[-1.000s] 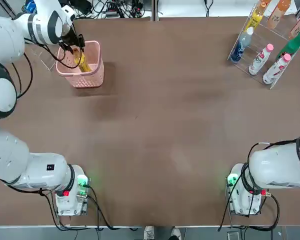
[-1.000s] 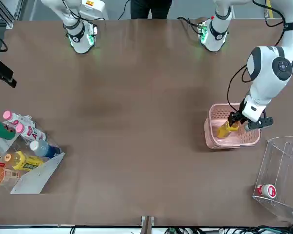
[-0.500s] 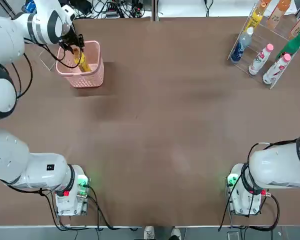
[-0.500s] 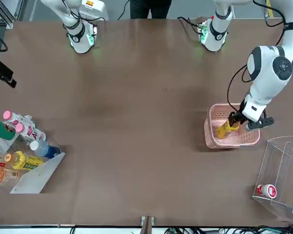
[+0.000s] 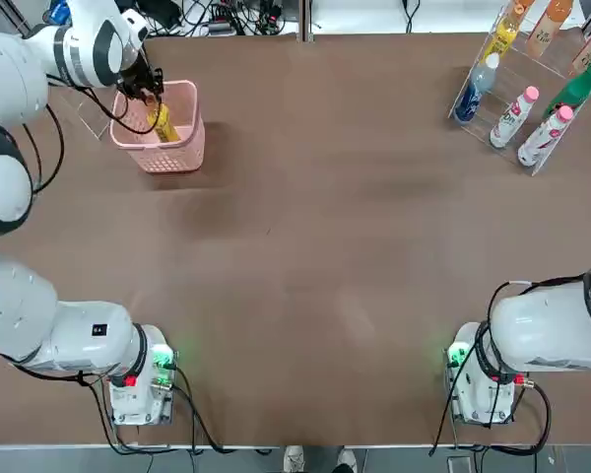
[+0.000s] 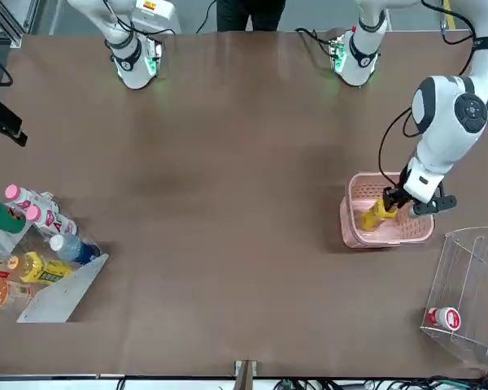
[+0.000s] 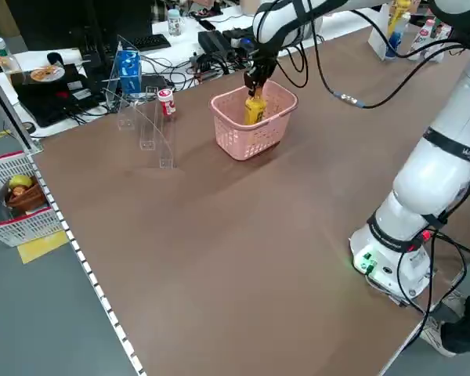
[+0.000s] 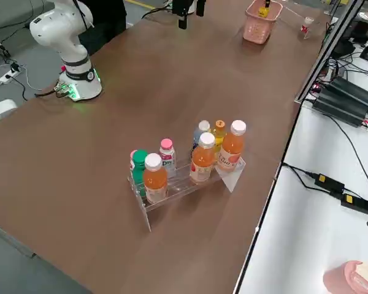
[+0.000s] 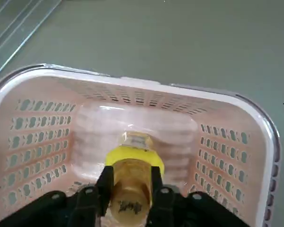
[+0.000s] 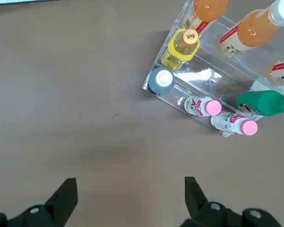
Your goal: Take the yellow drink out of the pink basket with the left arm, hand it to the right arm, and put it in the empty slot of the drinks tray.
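The yellow drink (image 5: pixel 162 119) stands tilted inside the pink basket (image 5: pixel 173 150) at the far left of the table. My left gripper (image 5: pixel 146 91) reaches down into the basket and is closing on the bottle's upper part. In the left wrist view the fingers (image 9: pixel 104 182) close in on the yellow drink (image 9: pixel 131 163) from both sides, with the basket's mesh wall (image 9: pixel 38 123) around it. My right gripper (image 10: pixel 130 194) hangs open high above the table beside the drinks tray (image 10: pixel 154 85). A bare acrylic spot (image 10: pixel 211 78) shows among the tray's bottles.
The drinks tray (image 5: pixel 534 163) at the far right holds several orange, pink-capped, green, blue and pale yellow bottles. A clear acrylic stand (image 6: pixel 465 272) with a small red-and-white bottle (image 6: pixel 445 318) sits right beside the basket. Cables lie along the far edge.
My left gripper, now closing on the yellow drink, has shifted only very slightly at the basket. The right arm has not moved.
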Action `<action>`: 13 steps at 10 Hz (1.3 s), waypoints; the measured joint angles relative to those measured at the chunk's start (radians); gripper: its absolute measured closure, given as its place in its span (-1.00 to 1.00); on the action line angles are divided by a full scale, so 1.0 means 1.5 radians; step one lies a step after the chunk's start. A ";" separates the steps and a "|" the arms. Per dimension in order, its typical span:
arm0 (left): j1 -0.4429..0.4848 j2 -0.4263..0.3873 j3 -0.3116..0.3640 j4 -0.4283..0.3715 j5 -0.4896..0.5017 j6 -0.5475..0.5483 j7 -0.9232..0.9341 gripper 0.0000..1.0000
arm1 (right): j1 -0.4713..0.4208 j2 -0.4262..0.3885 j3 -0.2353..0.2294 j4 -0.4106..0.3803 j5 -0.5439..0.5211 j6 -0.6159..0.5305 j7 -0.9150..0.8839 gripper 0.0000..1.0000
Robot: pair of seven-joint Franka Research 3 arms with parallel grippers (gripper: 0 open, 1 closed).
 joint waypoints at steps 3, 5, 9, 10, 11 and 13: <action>0.000 0.000 0.000 0.000 0.001 0.000 0.001 0.33 | 0.000 0.000 0.000 0.000 0.000 0.000 0.000 -1.00; 0.000 0.000 0.000 0.000 0.001 0.000 0.001 0.33 | 0.000 0.000 0.000 0.000 0.000 0.000 0.000 -1.00; 0.000 -0.004 0.000 0.001 0.001 -0.002 0.001 0.33 | 0.000 0.000 0.000 0.000 0.000 0.000 0.000 -1.00; 0.000 -0.006 0.000 0.008 0.001 -0.007 0.001 0.33 | 0.000 0.000 0.000 0.000 0.000 0.000 0.000 -1.00; 0.000 -0.008 0.000 0.020 0.001 -0.023 0.001 0.33 | 0.000 0.000 0.000 0.000 0.000 0.000 0.000 -1.00; 0.000 -0.014 0.000 0.062 0.001 -0.080 0.001 0.33 | 0.000 0.000 0.000 0.000 0.000 0.000 0.000 -1.00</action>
